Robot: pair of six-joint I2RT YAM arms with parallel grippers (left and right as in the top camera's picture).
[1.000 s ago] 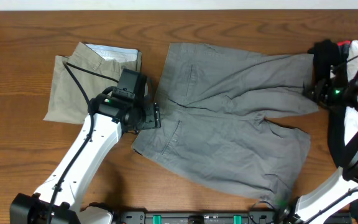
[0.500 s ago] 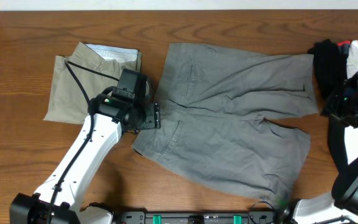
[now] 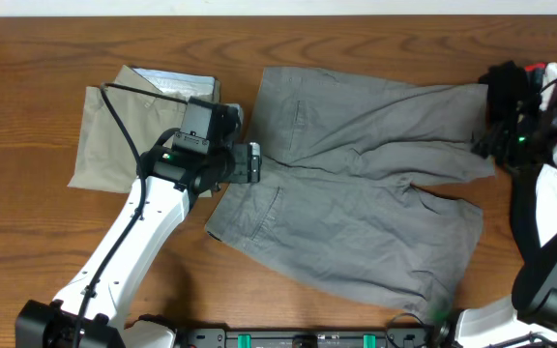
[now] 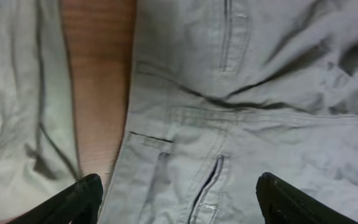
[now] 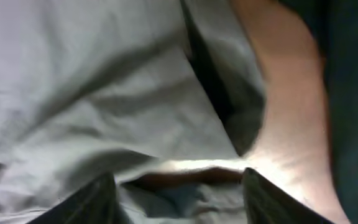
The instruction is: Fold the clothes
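— across the wooden table, what catches your eye first?
— the grey shorts. they lie spread flat in the middle, with the waistband toward the left of the overhead view and both legs running right, one above the other.
— and next to them?
— the khaki shorts, folded into a smaller block. they sit left of the grey pair, with a strip of bare wood between the two.
— where are the arms?
— the left arm reaches up from the bottom edge, its black cable looping over the khaki cloth. the left gripper is over the grey waistband edge.
— closed on it?
— no. its wrist camera shows the left gripper with fingers spread wide, and a pocket slit and a seam between them. i cannot tell whether the tips touch the cloth.
— and the right side?
— the right gripper is at the hem of the upper leg, just beside a dark garment heaped at the table's right edge. the right gripper has its fingers apart too, over a rumpled grey hem, with wood showing past it.
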